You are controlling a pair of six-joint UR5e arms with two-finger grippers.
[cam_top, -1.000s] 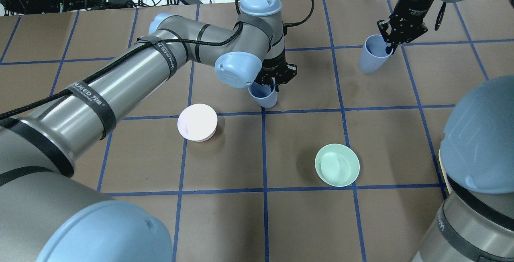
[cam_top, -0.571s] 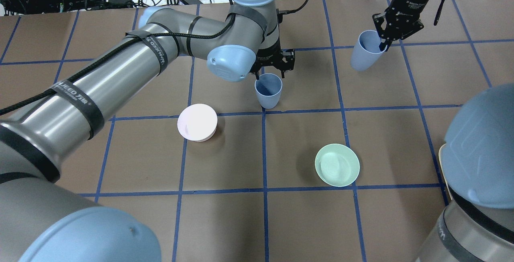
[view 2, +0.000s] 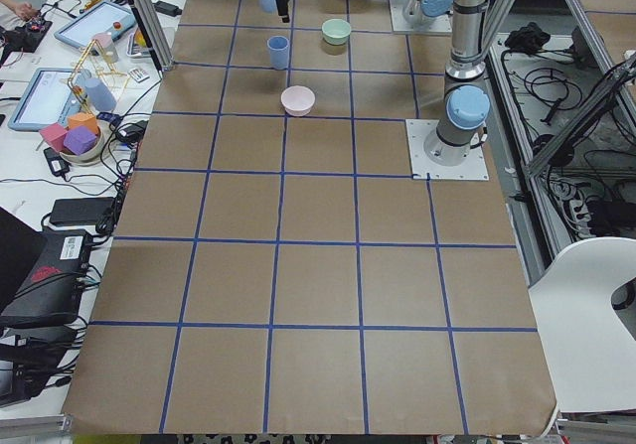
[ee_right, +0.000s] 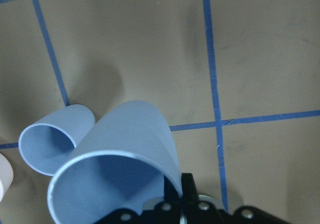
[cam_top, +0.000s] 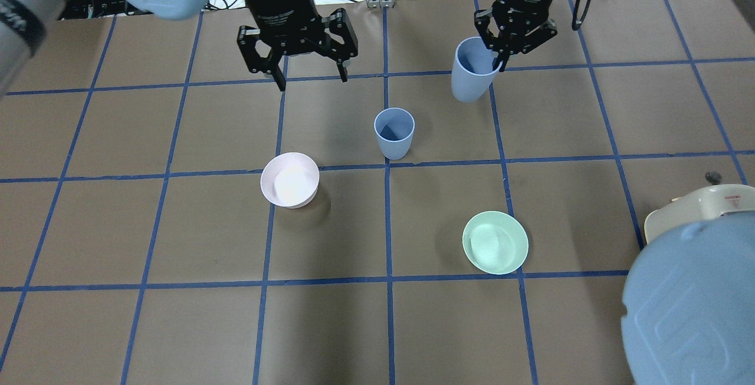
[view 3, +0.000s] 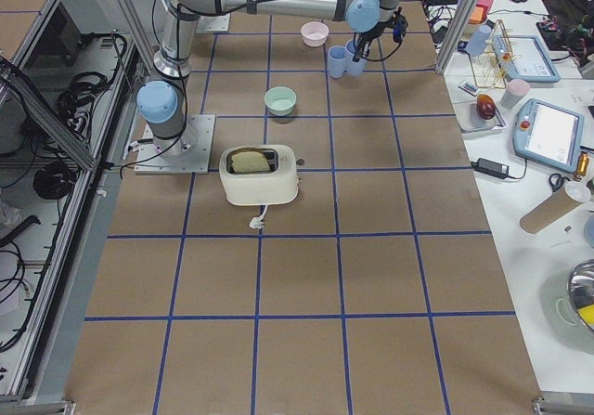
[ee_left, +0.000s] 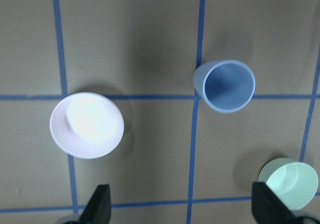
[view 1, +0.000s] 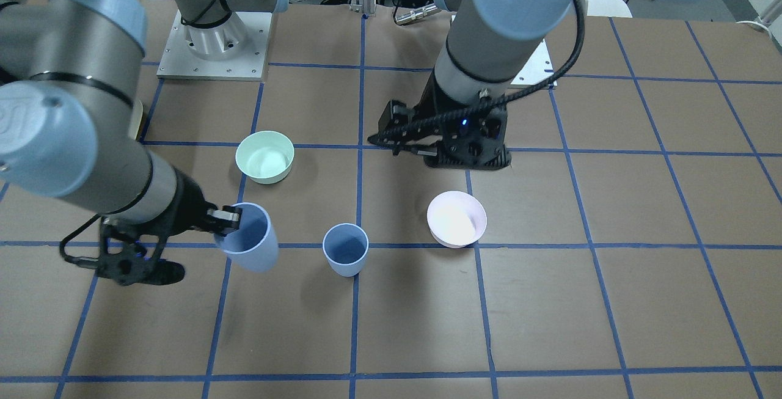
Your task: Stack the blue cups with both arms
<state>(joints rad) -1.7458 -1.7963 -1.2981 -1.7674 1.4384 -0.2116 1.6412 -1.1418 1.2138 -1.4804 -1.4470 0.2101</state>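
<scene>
One blue cup (cam_top: 394, 132) stands upright and alone on the table's middle; it also shows in the front view (view 1: 345, 249) and the left wrist view (ee_left: 225, 86). My left gripper (cam_top: 311, 77) is open and empty, raised high, behind and to the left of that cup. Its fingertips (ee_left: 100, 209) frame the bottom of the wrist view. My right gripper (cam_top: 497, 62) is shut on the rim of the second blue cup (cam_top: 472, 72) and holds it tilted in the air, behind and to the right of the standing cup. The right wrist view shows the held cup (ee_right: 120, 169) beside the standing one (ee_right: 57, 139).
A pale pink bowl (cam_top: 289, 180) sits left of the standing cup. A mint-green bowl (cam_top: 495, 242) sits nearer my base on the right. A cream toaster (view 3: 260, 174) stands by the right arm's base. Cables and gear lie beyond the far edge.
My left gripper has let go of the cup, which now stands on the table, and has risen and moved left. My right gripper has carried its cup left, towards the standing cup.
</scene>
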